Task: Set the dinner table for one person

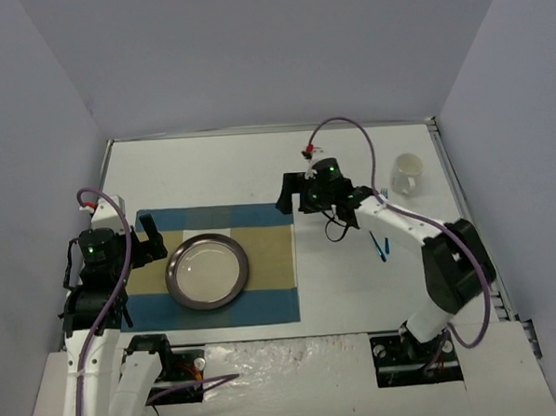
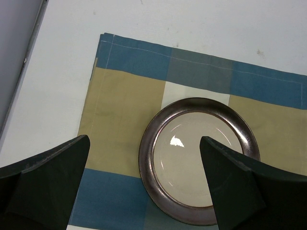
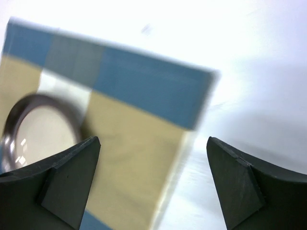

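The dinner table (image 1: 211,174) is a large white matte top. A blue-and-tan checked placemat (image 1: 263,283) lies at its front left, and a round plate (image 1: 207,271) with a dark metallic rim and pale centre rests on the mat. My left gripper (image 1: 154,244) is open and empty, hovering over the mat's left part; in the left wrist view (image 2: 145,141) the plate (image 2: 192,158) sits between its fingers below. My right gripper (image 1: 291,196) is open and empty above the mat's far right corner; its view (image 3: 153,140) is blurred, showing the mat's edge (image 3: 144,91) and the plate (image 3: 38,124).
A white cup (image 1: 408,173) stands at the far right of the table. Two thin blue utensils (image 1: 381,246) lie on the white top right of the mat, under the right arm. Grey walls enclose the table on three sides.
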Robot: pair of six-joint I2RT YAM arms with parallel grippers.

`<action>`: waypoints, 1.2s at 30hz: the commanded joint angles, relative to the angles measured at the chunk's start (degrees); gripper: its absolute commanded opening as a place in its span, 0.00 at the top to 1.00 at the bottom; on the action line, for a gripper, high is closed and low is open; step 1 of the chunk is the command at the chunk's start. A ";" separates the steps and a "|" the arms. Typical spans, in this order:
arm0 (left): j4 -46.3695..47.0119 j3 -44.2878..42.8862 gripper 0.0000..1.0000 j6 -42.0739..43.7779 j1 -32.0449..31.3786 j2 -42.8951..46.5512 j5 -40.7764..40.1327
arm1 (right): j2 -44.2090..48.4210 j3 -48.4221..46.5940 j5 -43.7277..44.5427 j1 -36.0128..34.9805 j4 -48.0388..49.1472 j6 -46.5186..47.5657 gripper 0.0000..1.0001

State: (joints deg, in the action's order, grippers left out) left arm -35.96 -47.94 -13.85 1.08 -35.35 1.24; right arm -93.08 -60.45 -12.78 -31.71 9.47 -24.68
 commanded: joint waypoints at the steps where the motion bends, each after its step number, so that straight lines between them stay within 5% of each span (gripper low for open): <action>1: 2.83 -0.47 0.03 0.49 0.06 -0.32 0.08 | 10.52 -2.28 17.05 6.52 -7.18 7.53 0.10; 5: 2.59 -0.57 0.03 0.35 -0.03 -0.24 0.16 | 14.89 -2.10 25.78 11.22 -8.81 11.75 0.08; 11: 2.32 -0.57 0.03 0.14 -0.11 0.28 0.43 | 15.59 -3.54 26.84 20.30 -11.37 15.97 0.02; 19: 1.86 -0.75 0.03 -0.04 -2.10 1.06 -0.08 | 10.06 -4.95 21.64 33.00 -12.11 12.87 0.12; 28: 1.51 -0.84 0.03 0.31 -3.71 2.04 -0.71 | 2.08 -5.82 17.03 36.70 -10.74 17.52 0.19; 36: 1.37 -0.75 0.03 0.31 -3.81 1.91 -0.71 | -2.16 -4.77 14.32 38.45 -4.31 20.83 0.39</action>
State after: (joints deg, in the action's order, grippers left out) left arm -36.79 -47.94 -13.89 -2.31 -32.88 1.18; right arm -94.66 -63.53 2.66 5.82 -1.11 -6.50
